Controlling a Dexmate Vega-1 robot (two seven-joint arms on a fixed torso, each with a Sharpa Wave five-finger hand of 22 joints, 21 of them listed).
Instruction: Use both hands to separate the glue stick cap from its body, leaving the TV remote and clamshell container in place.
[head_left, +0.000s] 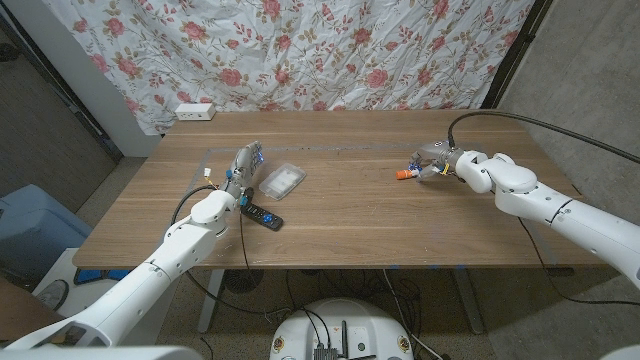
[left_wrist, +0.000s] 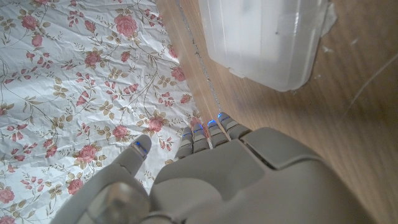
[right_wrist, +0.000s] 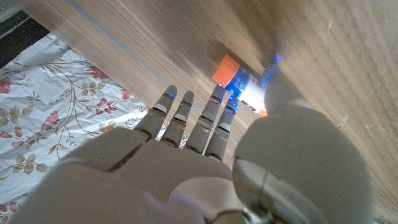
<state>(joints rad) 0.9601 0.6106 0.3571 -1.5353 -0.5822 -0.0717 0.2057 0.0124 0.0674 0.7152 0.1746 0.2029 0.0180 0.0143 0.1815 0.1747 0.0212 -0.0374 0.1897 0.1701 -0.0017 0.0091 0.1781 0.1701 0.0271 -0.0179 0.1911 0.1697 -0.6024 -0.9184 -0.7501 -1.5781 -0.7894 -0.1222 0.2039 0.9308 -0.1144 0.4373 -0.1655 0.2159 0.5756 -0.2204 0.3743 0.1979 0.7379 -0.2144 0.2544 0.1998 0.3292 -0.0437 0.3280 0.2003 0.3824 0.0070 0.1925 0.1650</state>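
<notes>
Where the glue stick (head_left: 404, 174) lies on the right half of the wooden table (head_left: 360, 220), you have your right hand (head_left: 437, 160) right at it, the stick's orange cap (right_wrist: 226, 68) pointing away from the palm toward the table's middle. In the right wrist view the stick sits just past the fingertips (right_wrist: 219, 93), beside the thumb, whose tip covers part of the white body; the fingers are partly bent and slightly apart, and you cannot tell from these pictures whether thumb and finger actually pinch the stick or only touch it.

Your left hand (head_left: 244, 163) is well apart from it, on the table's left half, standing with its fingers extended close together and holding nothing. The clamshell container (head_left: 282, 180) lies just beside that hand, on the side toward the table's middle, and in the left wrist view it sits beyond the fingertips (left_wrist: 208, 127). The TV remote (head_left: 262, 214) lies nearer the table's front edge, beside your left forearm. A flowered cloth (head_left: 300, 50) hangs behind the table.
</notes>
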